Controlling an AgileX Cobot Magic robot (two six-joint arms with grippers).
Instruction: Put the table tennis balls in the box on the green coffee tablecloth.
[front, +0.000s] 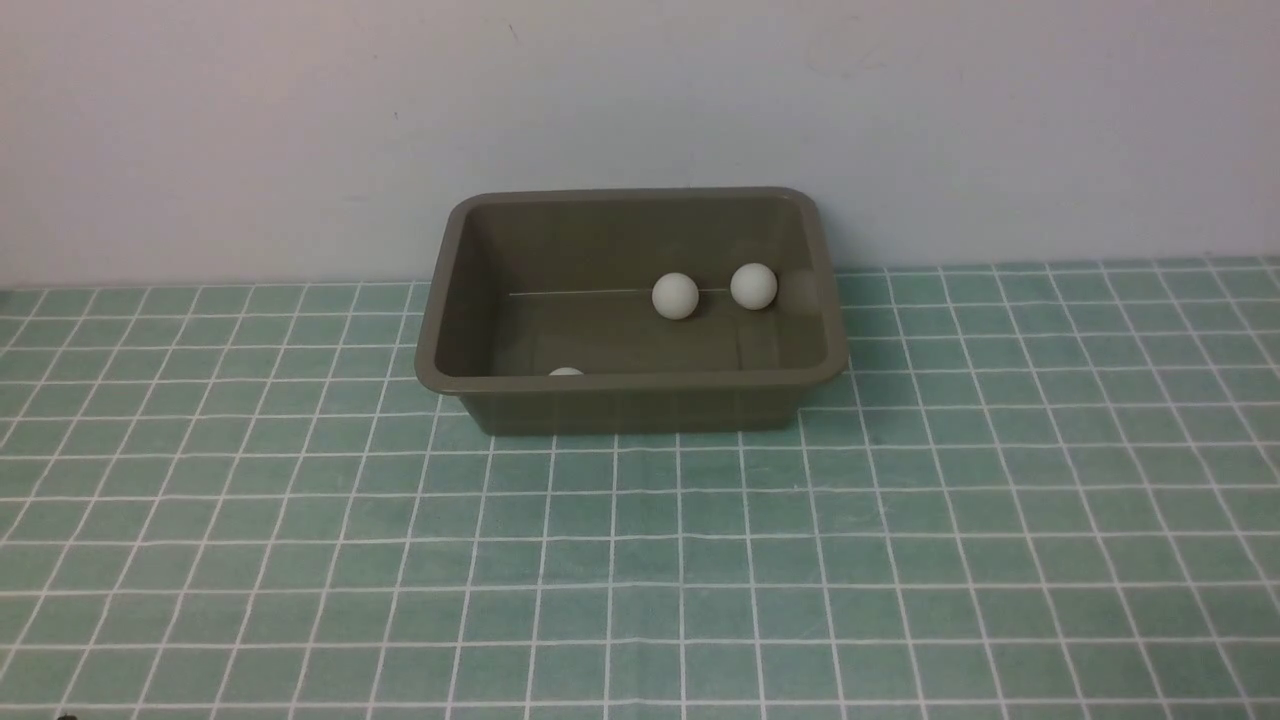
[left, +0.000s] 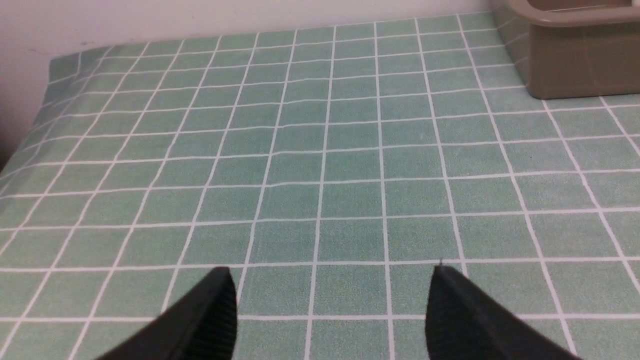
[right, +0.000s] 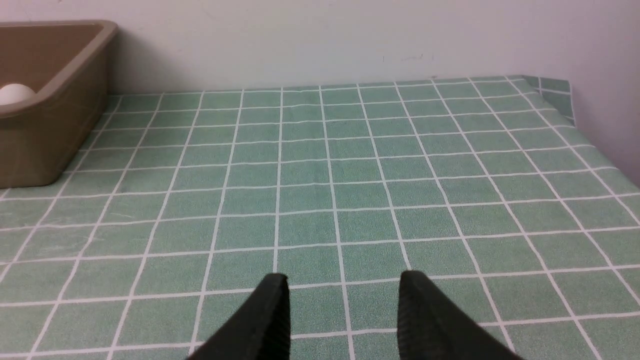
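Observation:
The olive-brown box (front: 640, 405) stands on the green coffee tablecloth (front: 640, 580) near the back wall. Two white table tennis balls (front: 675, 296) (front: 753, 286) lie inside it toward its right side. The top of a third ball (front: 566, 372) peeks over the near rim. Neither arm shows in the front view. My left gripper (left: 332, 280) is open over bare cloth, with the box (left: 575, 60) well off at a corner of that view. My right gripper (right: 345, 285) has its fingers apart with nothing between them. Its view shows the box (right: 50, 125) off to one side, a ball (right: 15, 93) inside.
A pale wall (front: 640, 100) rises just behind the box. The cloth's folded edge (right: 555, 95) runs along a side wall in the right wrist view. In the left wrist view the cloth ends at a dark drop (left: 7, 150).

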